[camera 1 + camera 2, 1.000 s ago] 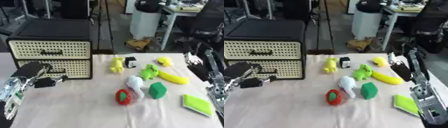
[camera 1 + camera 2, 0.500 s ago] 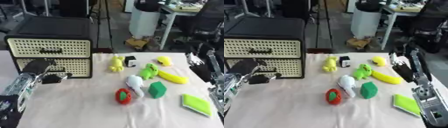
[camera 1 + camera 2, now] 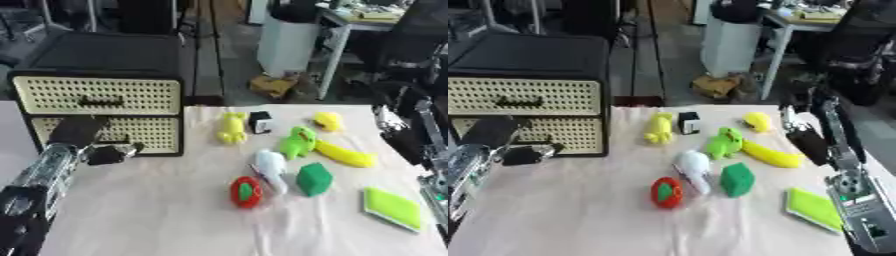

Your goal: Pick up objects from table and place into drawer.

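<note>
While both drawers of the black cabinet with cream perforated fronts [image 3: 96, 112] appear shut, the left eye view shows the robot's left hand [image 3: 98, 150] at the lower drawer front [image 3: 131, 134], fingers curled, though whether they hold that drawer's handle I cannot tell. The toys wait on the pale tablecloth [image 3: 175, 215], well apart from the cabinet: one yellow figure [image 3: 232, 127], one small black-and-white block [image 3: 259, 121], one small yellow rounded toy [image 3: 327, 120], one bright green frog-like toy [image 3: 297, 141], one yellow banana [image 3: 344, 154], one white bottle-shaped toy [image 3: 270, 170], one dark green blocky toy [image 3: 313, 179], one red round toy with a green patch [image 3: 246, 192] and one flat lime-green slab [image 3: 393, 208]. That makes nine pieces, none yet in a drawer.

In the right eye view the right hand [image 3: 805, 141] hangs at the table's right side near the banana, fingers seemingly relaxed and holding nothing. The two drawers show again, upper drawer front [image 3: 522, 102] above lower.

The risk, as I judge it, is a pull that misses the handle: the fingers would slide off the perforated face, or drag the whole cabinet forward across the cloth, wrinkling it and nudging the yellow figure nearest it.
</note>
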